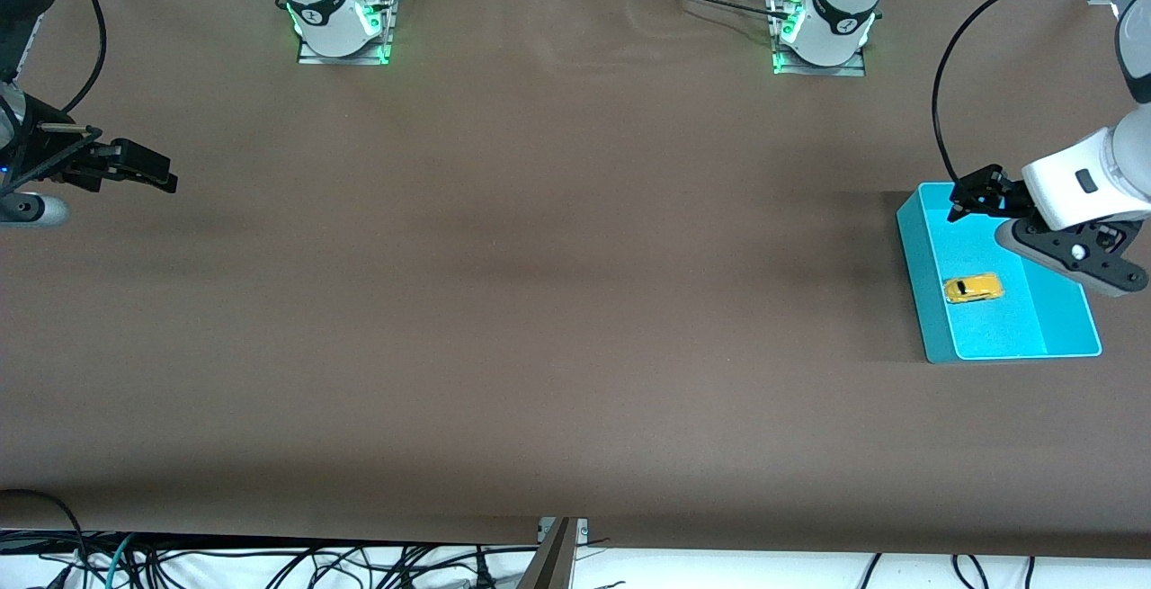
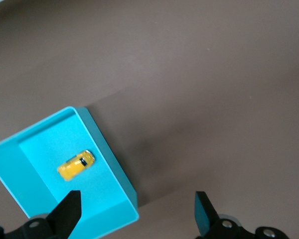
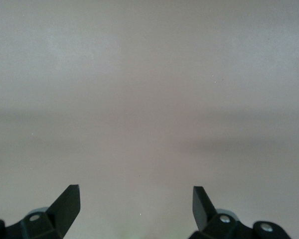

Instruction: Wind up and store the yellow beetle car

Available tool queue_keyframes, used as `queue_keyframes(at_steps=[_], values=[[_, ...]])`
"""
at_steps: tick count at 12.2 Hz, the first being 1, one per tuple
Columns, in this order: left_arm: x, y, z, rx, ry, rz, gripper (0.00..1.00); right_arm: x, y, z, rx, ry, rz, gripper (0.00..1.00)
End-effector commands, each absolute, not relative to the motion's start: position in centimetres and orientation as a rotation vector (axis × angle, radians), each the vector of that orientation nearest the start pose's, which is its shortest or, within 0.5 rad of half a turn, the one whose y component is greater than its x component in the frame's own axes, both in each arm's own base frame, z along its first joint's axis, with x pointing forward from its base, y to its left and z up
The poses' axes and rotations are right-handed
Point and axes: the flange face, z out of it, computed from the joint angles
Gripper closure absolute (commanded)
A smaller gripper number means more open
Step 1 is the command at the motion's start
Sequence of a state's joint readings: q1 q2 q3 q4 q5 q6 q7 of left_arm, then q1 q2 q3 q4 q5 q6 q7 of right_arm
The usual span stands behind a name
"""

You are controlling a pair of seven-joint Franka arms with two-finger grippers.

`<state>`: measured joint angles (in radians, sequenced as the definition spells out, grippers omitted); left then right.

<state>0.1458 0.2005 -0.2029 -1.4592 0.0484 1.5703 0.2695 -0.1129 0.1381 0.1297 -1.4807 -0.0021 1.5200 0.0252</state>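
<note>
While the car (image 1: 972,288) lies in the teal bin (image 1: 926,292) at the left arm's end of the desk (image 1: 539,301), the left gripper (image 1: 964,200) hangs over the bin, wide and empty. Waiting at the right arm's end, the right gripper (image 1: 166,177) hovers over bare desk, also wide.

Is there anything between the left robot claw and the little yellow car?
Nothing but bare turquoise bin floor lies between the open left end effector and the yellow beetle car, front view.

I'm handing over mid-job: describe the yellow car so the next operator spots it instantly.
Look toward the left arm's end of the table for the blue bin, under the open left gripper. The yellow beetle car lies on the bin's floor, the only thing inside, tiny and domed with dark windows.
</note>
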Motion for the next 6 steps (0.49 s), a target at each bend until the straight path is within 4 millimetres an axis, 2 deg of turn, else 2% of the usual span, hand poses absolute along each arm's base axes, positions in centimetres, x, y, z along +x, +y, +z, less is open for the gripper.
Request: queue_keyframes(at_steps=[1, 3, 6], values=[[57.0, -2.1, 57.8, -3.133, 0.096, 0.079, 0.0, 59.0, 0.2, 58.8, -3.129, 0.022, 0.143, 0.0], [56.0, -1.3, 58.1, -3.166, 0.026, 0.078, 0.0, 59.0, 0.2, 58.8, -3.129, 0.022, 0.143, 0.0], [56.0, -1.5, 57.7, -3.164, 0.026, 0.088, 0.0, 59.0, 0.2, 58.8, -3.129, 0.022, 0.143, 0.0]])
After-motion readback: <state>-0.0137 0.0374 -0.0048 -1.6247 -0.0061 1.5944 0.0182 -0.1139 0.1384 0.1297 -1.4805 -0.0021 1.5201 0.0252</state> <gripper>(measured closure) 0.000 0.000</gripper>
